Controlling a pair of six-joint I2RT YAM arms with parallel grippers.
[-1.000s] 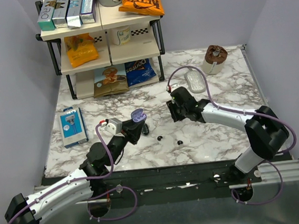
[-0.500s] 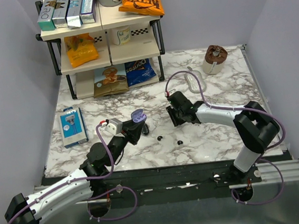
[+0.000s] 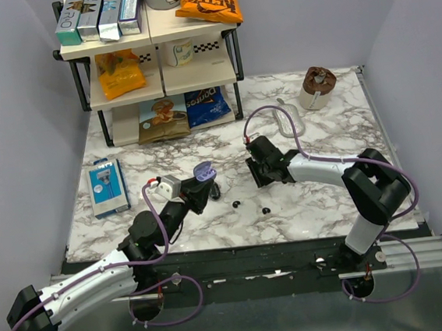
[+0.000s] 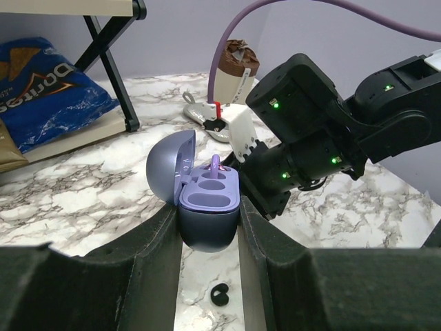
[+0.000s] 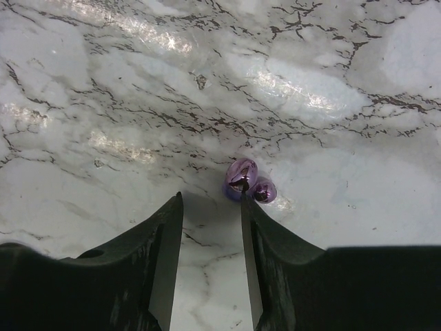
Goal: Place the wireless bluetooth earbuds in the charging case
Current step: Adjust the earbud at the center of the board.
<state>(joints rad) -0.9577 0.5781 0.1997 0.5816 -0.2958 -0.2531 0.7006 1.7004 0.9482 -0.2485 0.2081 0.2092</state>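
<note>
Your left gripper (image 4: 209, 231) is clamped on the charging case (image 4: 210, 196), with one finger pressed against each side of its rounded lilac body. You hold the case upright. Its lid (image 4: 167, 169) is swung open to the left, its sockets face up, and it seems lifted off the marble.

Your right gripper (image 5: 210, 198) has its jaws apart with only bare marble between them, tips aimed down at the table (image 3: 326, 202). Just beyond one fingertip (image 5: 244, 200) lie small glossy purple bits (image 5: 246, 181), touching each other. You cannot tell whether the finger touches them.

One of the wireless bluetooth earbuds (image 3: 236, 204) sits in the case, and the other, purple, lies at your right gripper's fingertip; two black ones lie loose on the marble between your two arms. One black earbud is just right of the held case. The other black earbud (image 3: 265, 210) is a little further right and nearer, on the near side of the right gripper.

Further out, a shelf rack (image 3: 156, 62) with snack bags stands far left, with a Doritos bag (image 3: 203, 106) under it. A blue box (image 3: 107, 188) lies at the left edge, and a cup (image 3: 317, 86) with a brown top sits far right.
</note>
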